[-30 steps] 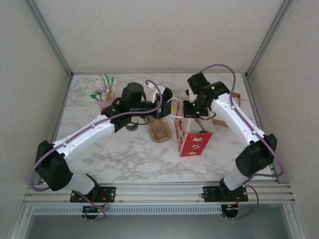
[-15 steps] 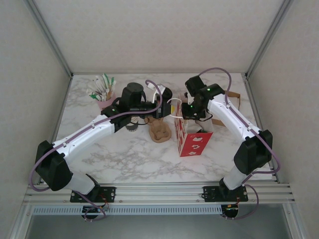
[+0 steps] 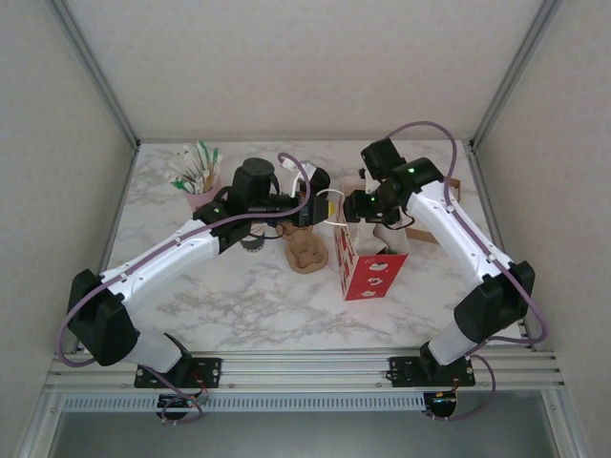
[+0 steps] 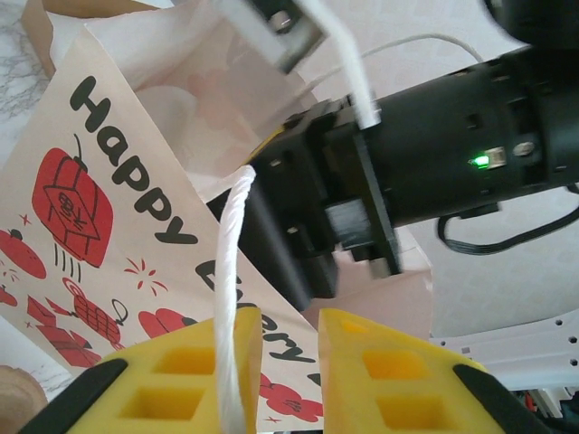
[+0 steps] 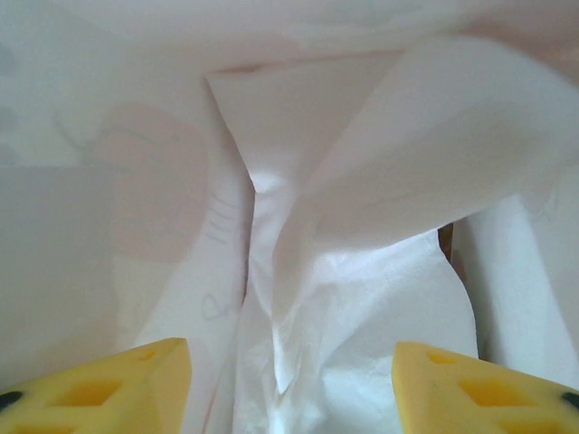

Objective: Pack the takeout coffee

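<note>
Left jaws: left gripper (image 4: 291, 334) stands a narrow crack apart, clamped on nothing; the gap between its yellow fingers (image 4: 181, 371) is bare.
Left contact: a white twisted cord handle (image 4: 231, 271) runs down across the face of the left-hand finger, touching it but lying outside the gap.
Right jaws: right gripper (image 5: 289, 362) is spread wide, with one yellow pad in each lower corner of the right wrist view and nothing between them.
Right contact: the jaws point down into the mouth of the bag, and whether they touch the paper cannot be told.
Bag: a red-and-white printed paper gift bag (image 3: 370, 272) lettered "Happy" stands upright at about 4 o'clock from the table's middle in the top view, its mouth open under the right gripper.
Bag inside: creased white paper walls and folds (image 5: 362, 298).
Small cream-white paper cup with black lid: on the table just left of the brown cup carrier, beneath the left arm.
Handle from above: the cord loop rises at 11 o'clock from the bag, between the two grippers.
Other items: a brown moulded cardboard cup carrier (image 3: 306, 250) lies just beside the bag at its 9 o'clock; a pink cup of white and green sticks (image 3: 199, 186) stands at 10 o'clock on the white marbled table (image 3: 248, 296).
</note>
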